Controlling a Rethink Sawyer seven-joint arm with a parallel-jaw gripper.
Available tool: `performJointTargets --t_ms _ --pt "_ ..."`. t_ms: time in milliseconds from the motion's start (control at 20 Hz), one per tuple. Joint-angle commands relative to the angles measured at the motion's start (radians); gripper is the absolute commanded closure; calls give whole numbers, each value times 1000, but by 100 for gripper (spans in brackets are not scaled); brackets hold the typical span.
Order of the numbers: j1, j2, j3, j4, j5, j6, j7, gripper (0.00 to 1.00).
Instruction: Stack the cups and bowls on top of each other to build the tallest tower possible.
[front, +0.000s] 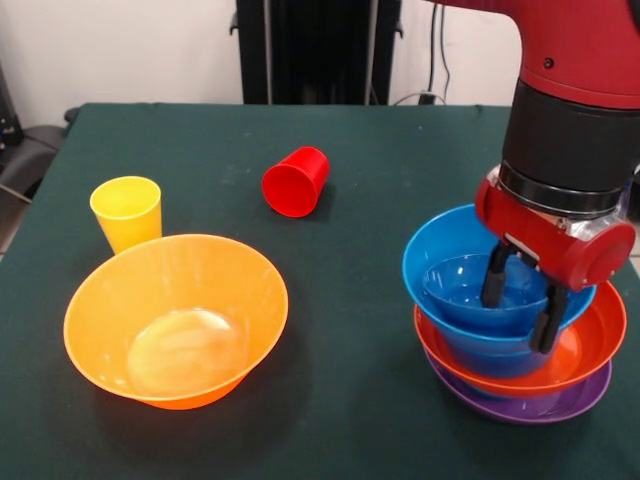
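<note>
The jaws stand apart, astride the near wall of a small blue bowl (470, 290) nested atop the tower (515, 350): glossy blue, red-orange, purple lowest, directly beneath them on the tabletop (350, 200).

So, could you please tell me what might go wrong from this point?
1. The claw straddles the small blue bowl's rim; a lift may drag the larger blue bowl up too.
2. The tower sits off-centre on the purple bowl, so a nudge could tip it.
3. The red cup lies on its side and may roll.
</note>
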Motion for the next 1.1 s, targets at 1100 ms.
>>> performJointTargets --t_ms 1100 --pt "22 1 166 170 -52 -69 74 0"
